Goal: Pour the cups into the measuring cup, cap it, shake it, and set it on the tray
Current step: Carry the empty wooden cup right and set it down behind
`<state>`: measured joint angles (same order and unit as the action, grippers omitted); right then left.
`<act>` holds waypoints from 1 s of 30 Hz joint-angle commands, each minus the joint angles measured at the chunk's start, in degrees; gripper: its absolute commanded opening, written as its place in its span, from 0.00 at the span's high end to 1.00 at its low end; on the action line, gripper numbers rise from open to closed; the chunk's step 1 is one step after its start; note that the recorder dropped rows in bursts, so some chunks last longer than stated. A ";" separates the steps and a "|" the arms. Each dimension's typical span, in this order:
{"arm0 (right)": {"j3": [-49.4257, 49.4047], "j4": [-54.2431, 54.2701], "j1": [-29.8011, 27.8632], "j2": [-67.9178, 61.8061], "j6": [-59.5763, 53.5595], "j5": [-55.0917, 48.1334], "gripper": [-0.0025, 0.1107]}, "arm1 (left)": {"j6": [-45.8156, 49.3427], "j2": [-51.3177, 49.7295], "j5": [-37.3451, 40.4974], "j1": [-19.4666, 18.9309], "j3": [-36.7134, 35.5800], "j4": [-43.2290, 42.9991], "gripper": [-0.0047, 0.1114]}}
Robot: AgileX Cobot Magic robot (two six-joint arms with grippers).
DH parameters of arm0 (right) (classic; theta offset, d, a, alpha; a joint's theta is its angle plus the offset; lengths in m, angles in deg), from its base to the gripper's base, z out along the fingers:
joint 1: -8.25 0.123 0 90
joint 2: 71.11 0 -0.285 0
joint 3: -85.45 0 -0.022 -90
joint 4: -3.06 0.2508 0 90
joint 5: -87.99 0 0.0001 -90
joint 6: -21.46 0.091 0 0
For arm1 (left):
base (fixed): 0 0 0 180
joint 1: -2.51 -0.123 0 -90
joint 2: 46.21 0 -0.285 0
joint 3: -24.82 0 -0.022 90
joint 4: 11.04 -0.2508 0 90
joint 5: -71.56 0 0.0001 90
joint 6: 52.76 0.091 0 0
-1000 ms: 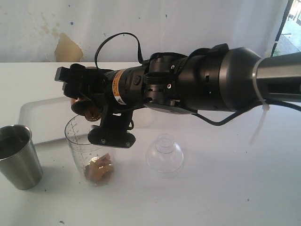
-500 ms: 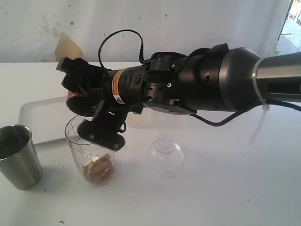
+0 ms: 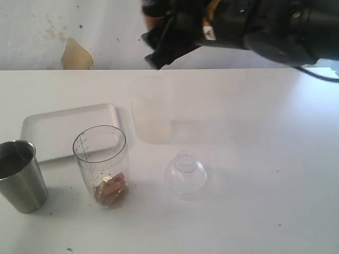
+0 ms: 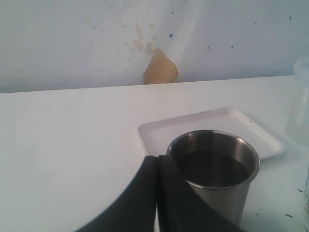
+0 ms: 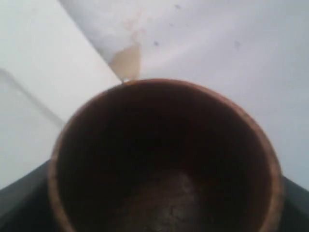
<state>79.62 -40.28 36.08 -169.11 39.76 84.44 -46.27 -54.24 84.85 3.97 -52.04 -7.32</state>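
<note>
The measuring cup (image 3: 100,161) stands upright on the table with brown pieces (image 3: 110,191) at its bottom. The steel tumbler (image 3: 19,175) stands to its left, holding something dark. Behind both lies the white tray (image 3: 63,127). My right gripper (image 3: 160,33) is high at the back, shut on the brown wooden cup (image 5: 164,159), whose dark inside fills the right wrist view. In the left wrist view my left gripper (image 4: 157,159) is shut with nothing in it, right beside the steel tumbler (image 4: 213,169); the tray (image 4: 203,126) lies beyond.
A clear dome-shaped lid (image 3: 185,174) sits on the table to the right of the measuring cup. A frosted translucent cup (image 3: 151,108) stands behind them, right of the tray. A wall closes off the far edge of the table.
My right arm has risen and pulled back from above the measuring cup to the top of the view, taking the wooden cup with it. The brown pieces stay in the measuring cup.
</note>
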 commanded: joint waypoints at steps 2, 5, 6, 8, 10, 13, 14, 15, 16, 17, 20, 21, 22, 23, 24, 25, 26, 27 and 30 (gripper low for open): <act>-3.13 0.32 -12.37 0.00 15.07 4.29 0.98 | -0.28 0.24 0.08 -0.13 -0.35 0.10 0.96; -5.61 0.32 -17.93 -2.52 16.75 9.71 0.98 | -0.28 0.24 0.08 -0.13 -0.35 0.10 0.96; -6.01 0.32 -19.16 -3.93 16.75 10.94 0.98 | -0.28 0.24 0.08 -0.13 -0.35 0.10 0.96; -6.35 0.32 -20.60 -7.30 16.75 12.95 0.98 | -0.28 0.24 0.08 -0.13 -0.35 0.10 0.96; -6.35 0.20 -21.42 -10.75 16.75 15.80 0.98 | -0.28 0.24 0.08 -0.13 -0.35 0.10 0.96; -6.12 0.20 -21.58 -16.96 15.38 23.24 0.98 | -0.28 0.24 0.08 -0.13 -0.35 0.10 0.96; -5.96 0.20 -21.58 -18.54 14.16 25.63 0.98 | -0.28 0.24 0.08 -0.13 -0.35 0.10 0.96; -5.82 0.20 -21.58 -20.42 12.64 28.02 0.98 | -0.28 0.24 0.08 -0.13 -0.35 0.10 0.96; -5.82 0.20 -21.58 -22.10 10.98 30.63 0.98 | -0.28 0.24 0.08 -0.13 -0.35 0.10 0.96; -5.82 0.20 -21.58 -23.63 9.09 32.22 0.98 | -0.28 0.24 0.08 -0.13 -0.35 0.10 0.96; -5.82 2.79 -21.58 -26.70 2.85 33.68 0.98 | -0.28 0.24 0.08 -0.13 -0.35 0.10 0.96; -5.82 2.95 -21.58 -27.53 2.20 33.53 0.98 | -0.28 0.24 0.08 -0.13 -0.35 0.10 0.96; -5.82 2.95 -21.58 -28.27 2.20 33.53 0.97 | -0.28 0.24 0.08 -0.13 -0.35 0.10 0.96; -5.82 2.95 -21.68 -28.75 1.62 33.53 0.95 | -0.28 0.24 0.08 -0.13 -0.35 0.10 0.96; -5.82 2.95 -21.68 -29.75 -0.41 33.53 0.89 | -0.28 0.24 0.08 -0.13 -0.35 0.10 0.96; -5.82 2.95 -21.68 -30.04 -0.40 33.64 0.85 | -0.28 0.24 0.08 -0.13 -0.35 0.10 0.96; -5.82 2.95 -21.68 -30.39 -0.02 35.35 0.73 | -0.28 0.24 0.08 -0.13 -0.35 0.10 0.96; -5.82 2.95 -21.68 -30.51 -0.02 35.93 0.67 | -0.28 0.24 0.08 -0.13 -0.35 0.10 0.96; -5.82 4.05 -21.68 -30.51 -0.02 35.92 0.30 | -0.28 0.24 0.08 -0.13 -0.35 0.10 0.96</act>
<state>73.68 -37.72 14.68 -199.68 40.33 118.81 -46.27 -54.24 84.85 3.97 -52.04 -7.32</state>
